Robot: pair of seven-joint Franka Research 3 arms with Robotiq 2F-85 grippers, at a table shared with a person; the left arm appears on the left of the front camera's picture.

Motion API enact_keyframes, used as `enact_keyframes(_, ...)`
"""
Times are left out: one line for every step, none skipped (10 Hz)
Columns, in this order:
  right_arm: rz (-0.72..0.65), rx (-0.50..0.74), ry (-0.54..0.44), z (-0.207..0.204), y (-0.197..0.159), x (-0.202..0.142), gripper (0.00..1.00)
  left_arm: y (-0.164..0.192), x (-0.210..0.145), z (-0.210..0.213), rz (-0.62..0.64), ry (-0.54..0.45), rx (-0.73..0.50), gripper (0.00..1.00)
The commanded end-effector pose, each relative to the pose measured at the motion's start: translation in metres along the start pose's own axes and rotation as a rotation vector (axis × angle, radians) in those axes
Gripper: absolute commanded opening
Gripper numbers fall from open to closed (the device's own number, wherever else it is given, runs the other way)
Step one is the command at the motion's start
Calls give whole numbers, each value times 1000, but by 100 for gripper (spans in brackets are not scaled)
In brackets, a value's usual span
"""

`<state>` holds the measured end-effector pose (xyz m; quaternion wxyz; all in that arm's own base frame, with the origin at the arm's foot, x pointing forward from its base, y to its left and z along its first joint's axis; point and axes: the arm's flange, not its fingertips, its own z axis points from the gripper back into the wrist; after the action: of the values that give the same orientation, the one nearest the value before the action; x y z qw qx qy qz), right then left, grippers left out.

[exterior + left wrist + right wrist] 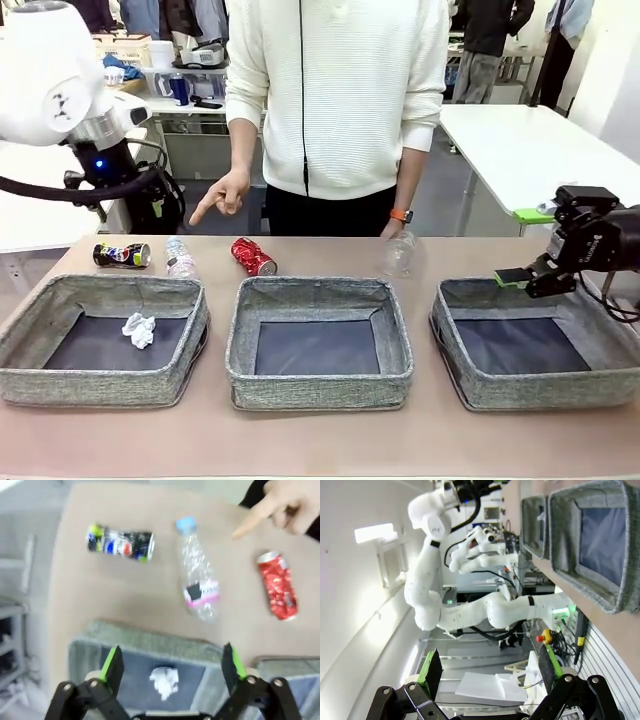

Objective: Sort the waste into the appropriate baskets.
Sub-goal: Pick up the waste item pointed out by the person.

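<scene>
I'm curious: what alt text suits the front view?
Three grey baskets stand in a row on a table, a paper ball in the left one. Behind them: dark can, bottle, red can, clear container; a person's hand points down.

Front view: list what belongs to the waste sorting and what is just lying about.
Belongs to the job: left basket, middle basket, right basket, paper ball in the left basket, dark can, bottle, red can, crushed clear container.

Just lying about: white table at the far right, cluttered shelf at the back left.
</scene>
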<state>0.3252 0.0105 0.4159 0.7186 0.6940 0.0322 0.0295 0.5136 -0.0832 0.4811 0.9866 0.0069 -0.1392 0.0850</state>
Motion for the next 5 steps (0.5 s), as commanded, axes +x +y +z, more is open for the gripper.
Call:
enact_keyframes(34,21,-4,-2,2,2,100,-3,37,-12,-68,41,-25,100)
enact_keyframes(34,21,-4,-2,2,2,100,-6,51,-33,-41,80,-54,100)
enact_keyframes(34,21,-4,-2,2,2,100,-12,59,-55,-17,120,-57,100)
enact_keyframes(34,21,-4,-2,2,2,100,-14,62,-75,16,137,-46,100)
enact_keyframes(34,21,-4,-2,2,2,100,-17,63,-91,32,171,-46,100)
